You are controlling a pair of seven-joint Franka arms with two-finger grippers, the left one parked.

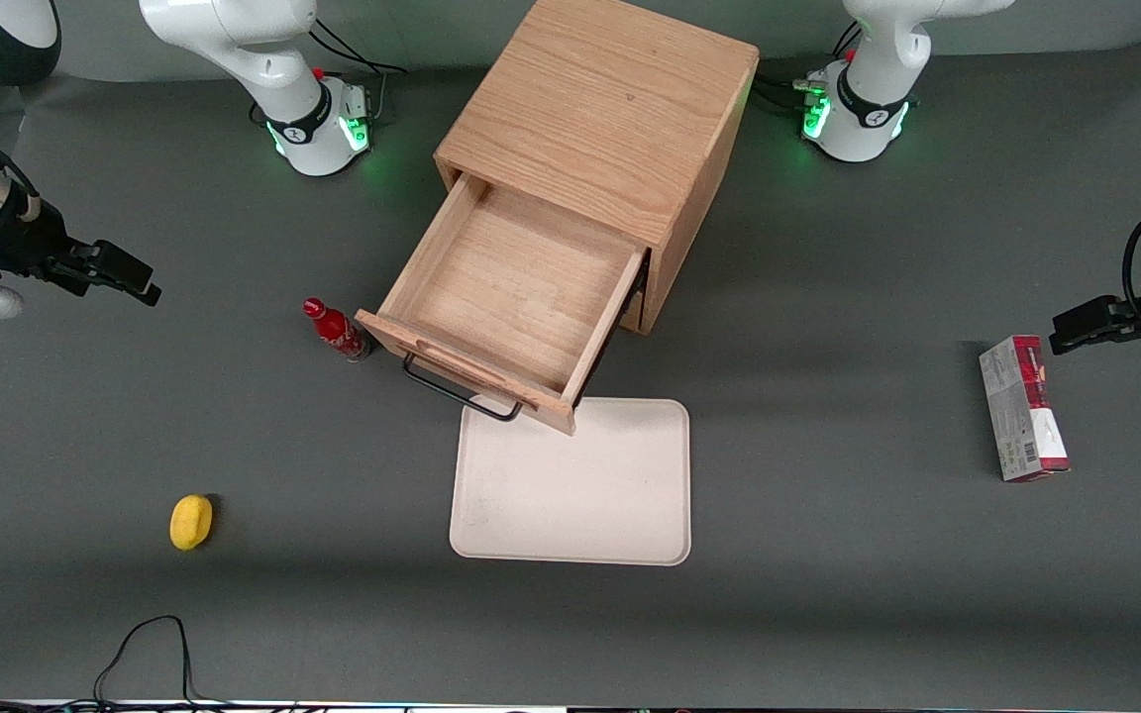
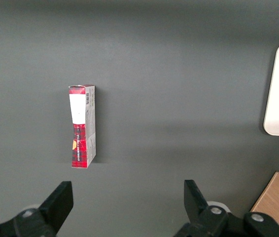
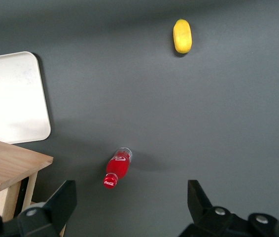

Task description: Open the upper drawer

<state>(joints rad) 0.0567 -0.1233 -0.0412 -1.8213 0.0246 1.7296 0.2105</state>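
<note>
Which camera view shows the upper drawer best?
The front view: the upper drawer shows whole, pulled out of the cabinet, empty, handle over the white tray. The right wrist view catches only a wooden corner; the left wrist view shows none of it. The gripper, open, hangs toward the working arm's end.

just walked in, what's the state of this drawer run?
The upper drawer of the wooden cabinet stands pulled well out and shows nothing inside, its black bar handle hanging over the edge of the white tray. The right arm's gripper is open, holds nothing, and sits clear of the drawer toward the working arm's end of the table. A red bottle stands beside the drawer front; a yellow lemon lies nearer the front camera.
</note>
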